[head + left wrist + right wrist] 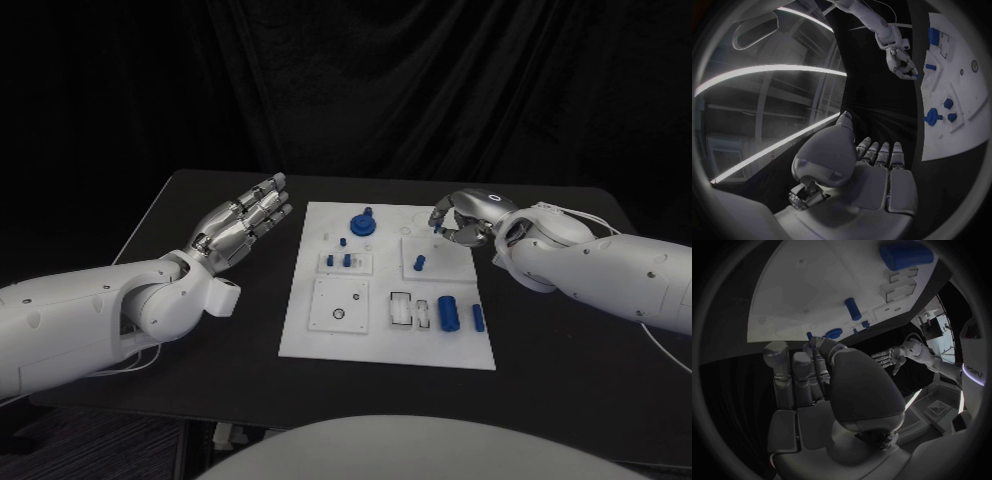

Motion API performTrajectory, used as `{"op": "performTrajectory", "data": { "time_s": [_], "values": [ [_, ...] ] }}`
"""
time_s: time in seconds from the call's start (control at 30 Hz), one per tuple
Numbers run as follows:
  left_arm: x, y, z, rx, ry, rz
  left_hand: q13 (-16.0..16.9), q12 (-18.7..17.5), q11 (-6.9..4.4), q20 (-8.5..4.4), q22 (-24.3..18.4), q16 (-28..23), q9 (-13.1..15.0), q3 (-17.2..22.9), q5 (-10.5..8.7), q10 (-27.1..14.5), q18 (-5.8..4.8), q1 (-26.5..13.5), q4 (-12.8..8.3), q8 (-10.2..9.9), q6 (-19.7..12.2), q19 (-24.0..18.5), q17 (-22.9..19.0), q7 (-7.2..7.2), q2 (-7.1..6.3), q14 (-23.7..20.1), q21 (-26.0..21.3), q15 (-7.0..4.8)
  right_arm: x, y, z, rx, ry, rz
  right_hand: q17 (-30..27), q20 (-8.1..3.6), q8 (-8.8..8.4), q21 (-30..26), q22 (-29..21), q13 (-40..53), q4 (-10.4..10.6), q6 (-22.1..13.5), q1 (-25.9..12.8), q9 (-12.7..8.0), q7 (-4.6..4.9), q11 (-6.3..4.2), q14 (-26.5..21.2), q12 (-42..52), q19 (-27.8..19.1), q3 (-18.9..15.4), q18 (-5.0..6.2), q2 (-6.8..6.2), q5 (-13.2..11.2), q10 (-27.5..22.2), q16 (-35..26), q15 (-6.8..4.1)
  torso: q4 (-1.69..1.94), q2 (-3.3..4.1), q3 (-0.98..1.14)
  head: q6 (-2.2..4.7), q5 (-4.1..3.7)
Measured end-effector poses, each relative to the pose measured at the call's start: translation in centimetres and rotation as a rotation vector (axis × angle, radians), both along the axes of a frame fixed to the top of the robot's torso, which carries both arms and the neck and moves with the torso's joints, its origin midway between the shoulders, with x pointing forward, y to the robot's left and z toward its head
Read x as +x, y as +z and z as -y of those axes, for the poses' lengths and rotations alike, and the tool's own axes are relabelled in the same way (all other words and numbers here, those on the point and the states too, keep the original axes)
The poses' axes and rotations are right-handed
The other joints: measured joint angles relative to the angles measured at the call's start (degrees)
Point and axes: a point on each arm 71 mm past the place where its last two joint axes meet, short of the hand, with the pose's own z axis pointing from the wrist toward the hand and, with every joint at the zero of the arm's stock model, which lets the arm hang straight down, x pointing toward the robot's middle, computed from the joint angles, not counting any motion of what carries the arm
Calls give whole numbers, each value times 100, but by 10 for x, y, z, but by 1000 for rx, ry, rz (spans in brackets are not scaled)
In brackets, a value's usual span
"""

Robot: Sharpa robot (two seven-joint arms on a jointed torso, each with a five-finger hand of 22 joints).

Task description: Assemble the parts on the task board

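Head view: the task board [325, 335] is a white rectangular plate lying in the middle of the black table [577, 360], its long sides running from the near edge toward the far edge. Small blue parts sit on it. A round blue knob-like part [364, 224] stands near the board's far edge, small blue pegs [339, 261] stand in a raised white square to the left of centre, and a short blue peg [420, 264] stands right of centre. A blue cylinder [449, 312] lies near the board's right edge toward the near end, with a thinner blue pin [477, 318] just beside it. A white square with a dark ring hole [339, 313] lies at the board's near left.

The left hand [241, 228] hovers over the table beside the board's left edge, fingers stretched out straight and apart, holding nothing. The right hand [469, 220] is at the board's far right corner, fingers curled in; in the right wrist view a small blue part [809, 336] shows at its fingertips [817, 342], seemingly pinched there.

The table is matte black, and a black curtain [375, 90] hangs behind it.
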Motion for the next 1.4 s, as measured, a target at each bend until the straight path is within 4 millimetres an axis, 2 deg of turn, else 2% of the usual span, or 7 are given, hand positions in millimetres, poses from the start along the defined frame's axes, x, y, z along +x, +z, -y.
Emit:
{"op": "performTrajectory", "data": {
  "time_s": [0.27,0.5,0.63,0.83,1.0,1.2,1.4],
  "values": [
    [0,0,2,-10,-1,-5,1,0,20,21,0,0,5,0,0,20,0,0,0,0,21,-21,1,21,0,2,0,39,-11,26,-10,40,45,31,14,-9,0,21,4,0,0,0,-1,11,0,-1,35,-9,32,0,0,-1,0,0,12,-6,1,-4,-7,0,27],
    [0,0,2,-15,0,-8,1,0,20,41,1,0,5,0,0,20,0,0,-1,0,21,-1,3,21,0,1,0,39,-45,31,-31,81,138,0,92,-9,-1,79,4,-1,17,0,-2,21,0,-18,108,-27,73,-48,0,-3,-1,44,61,-16,-2,-4,-8,1,114],
    [1,-1,1,-16,1,-9,2,0,37,61,1,0,10,0,0,38,0,0,-1,0,41,-21,3,41,0,-18,0,58,-69,26,-49,93,202,-31,517,-30,0,465,4,-48,9,6,-33,46,-7,-34,396,-52,343,-73,-6,-33,-1,87,299,-30,-4,-4,-8,1,149],
    [3,-2,2,-17,1,-10,2,0,60,82,1,0,11,0,21,19,1,0,-1,0,41,0,2,41,0,2,0,80,-87,11,-74,98,260,-65,1022,-39,-41,887,4,-89,16,21,-33,75,-21,-73,669,-112,578,-80,-137,-33,50,134,550,-45,-4,-3,-4,1,146],
    [3,-3,4,-20,-5,-12,2,0,60,82,2,0,11,17,44,19,1,0,16,0,61,1,-1,61,0,2,0,80,-94,-5,-93,97,293,-81,1059,-48,-41,912,3,-97,1,21,-33,85,-21,-80,669,-122,587,-96,-136,-33,75,142,572,-45,0,1,0,1,203],
    [4,-3,4,-22,-7,-13,3,0,60,87,2,0,11,22,43,19,0,0,21,0,61,-5,-1,61,0,2,0,80,-97,-19,-111,78,314,-77,1059,-58,-63,911,3,-97,1,41,-56,92,0,-82,669,-139,596,-96,-136,-56,75,186,572,-45,-40,-6,-4,1,322],
    [4,-4,6,-26,-12,-15,3,0,60,123,3,0,10,32,71,19,1,1,31,0,61,1,-1,61,-1,2,0,80,-98,-22,-127,43,322,-48,1057,-61,-102,911,2,-118,-22,164,-115,152,-61,-124,711,-156,634,-119,-135,-116,-46,309,571,-87,-44,-12,-12,1,374]
  ]
}}
